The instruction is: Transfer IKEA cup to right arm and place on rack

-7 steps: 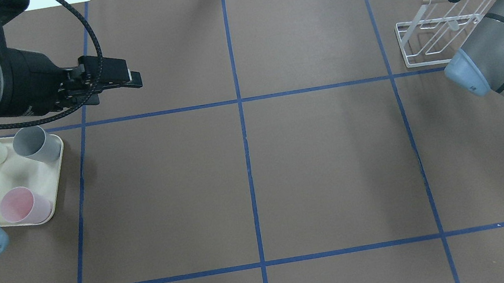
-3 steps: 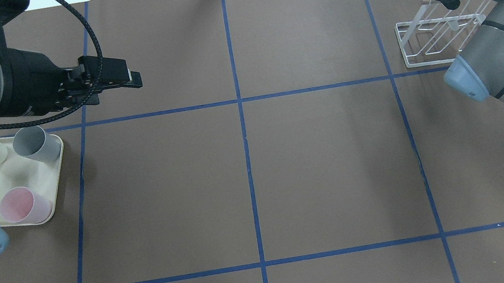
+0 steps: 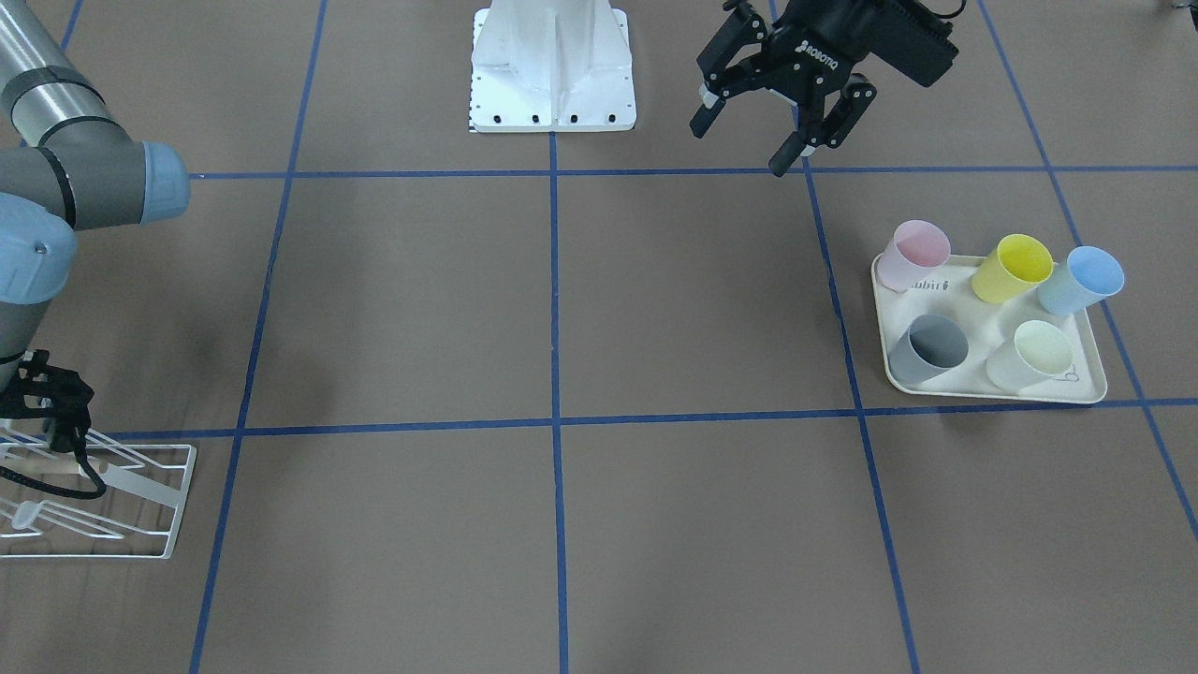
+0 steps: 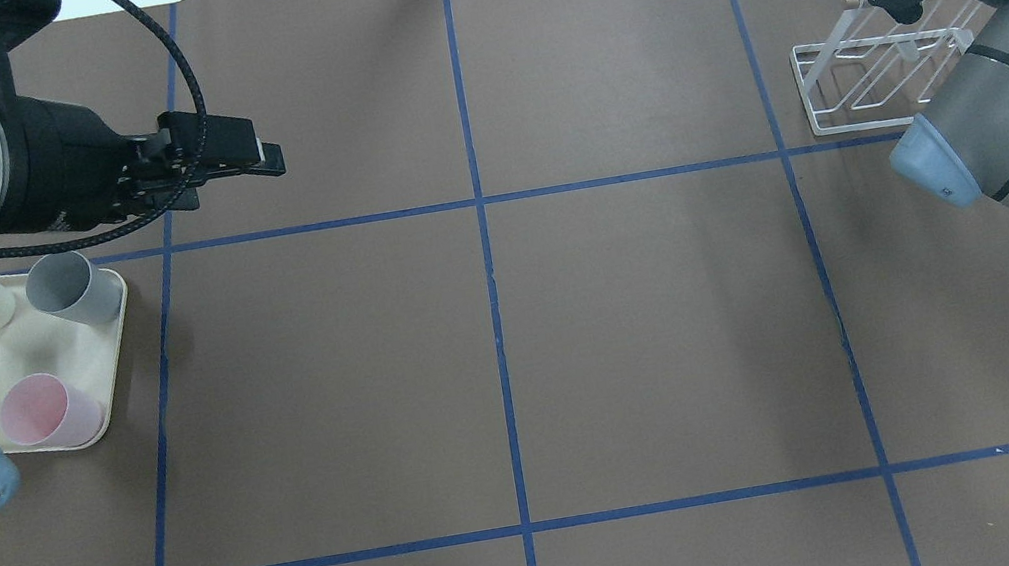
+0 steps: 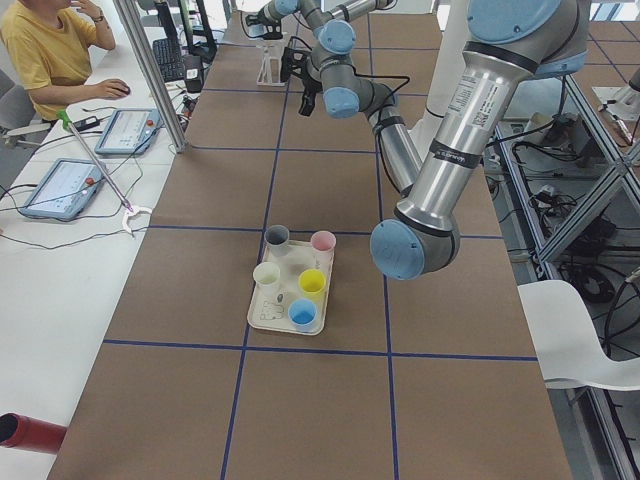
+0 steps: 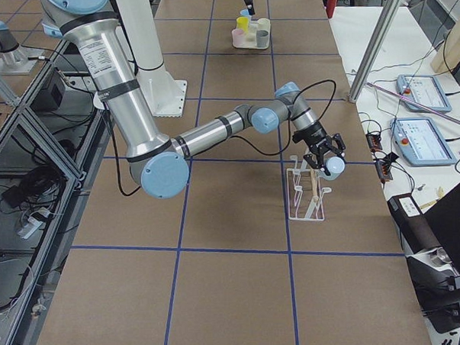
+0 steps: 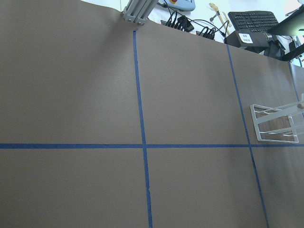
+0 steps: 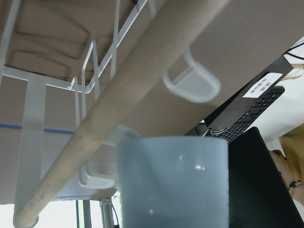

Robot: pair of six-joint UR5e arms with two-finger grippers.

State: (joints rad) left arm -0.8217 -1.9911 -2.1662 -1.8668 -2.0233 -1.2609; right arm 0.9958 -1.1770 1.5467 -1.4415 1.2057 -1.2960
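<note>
My right gripper (image 6: 324,151) hangs over the white wire rack (image 6: 307,196) at the table's far right and holds a pale blue IKEA cup (image 6: 333,166). In the right wrist view the cup (image 8: 171,185) fills the bottom, just below the rack's wooden rod (image 8: 123,109) and close to a flat-tipped prong (image 8: 192,85); my fingers are hidden there. My left gripper (image 3: 739,148) is open and empty, in the air near the robot's base, apart from the cup tray. The rack also shows in the overhead view (image 4: 847,82).
A cream rabbit-print tray (image 3: 992,393) on my left side holds pink (image 3: 917,253), yellow (image 3: 1015,267), blue (image 3: 1081,279), grey (image 3: 927,346) and pale green (image 3: 1029,356) cups. Blue tape lines cross the brown table. An operator (image 5: 50,50) sits beyond the far edge.
My right arm's wrist has swung a little further over the rack, covering more of it in the overhead view. The left arm has not moved.
</note>
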